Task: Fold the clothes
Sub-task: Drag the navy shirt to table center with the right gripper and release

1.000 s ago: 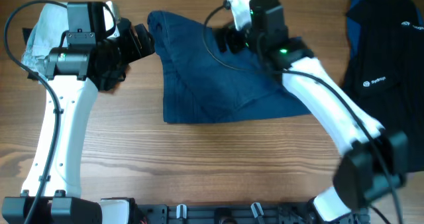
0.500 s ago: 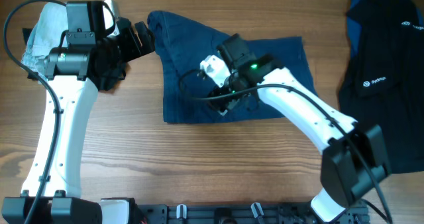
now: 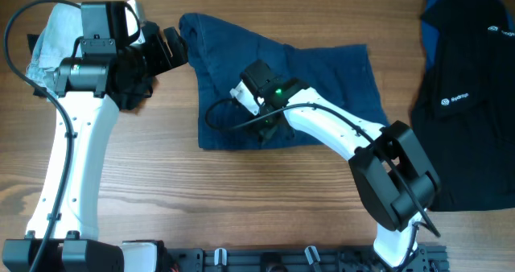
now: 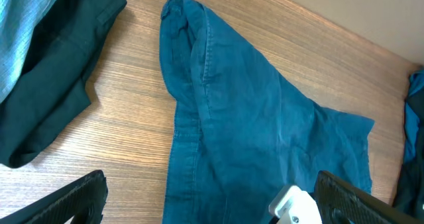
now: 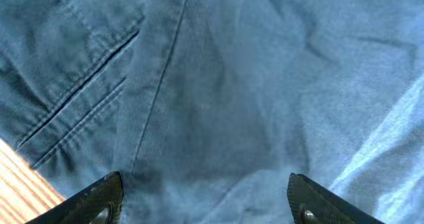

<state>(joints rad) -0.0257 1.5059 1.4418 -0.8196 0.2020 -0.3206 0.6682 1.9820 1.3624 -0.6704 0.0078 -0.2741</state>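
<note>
The navy-blue clothes (image 3: 322, 83) lie partly folded on the table, a triangular flap running up to the back left. They also show in the left wrist view (image 4: 265, 131) and fill the right wrist view (image 5: 218, 91), with a pocket seam at the left. My right gripper (image 3: 269, 131) hangs open just above the garment's front edge; its fingers (image 5: 205, 207) are spread wide with nothing between them. My left gripper (image 3: 173, 51) is open and empty, beside the garment's back-left corner; its fingers (image 4: 212, 201) stand wide apart.
A black garment with small white logos (image 3: 467, 95) lies at the right edge. A pale blue denim piece (image 3: 48, 43) and a dark garment (image 4: 46, 85) lie at the back left, under the left arm. Bare wood runs along the table's front.
My right arm swung from the garment's back edge down and left across it, and now sits over its front edge. The left arm has not moved.
</note>
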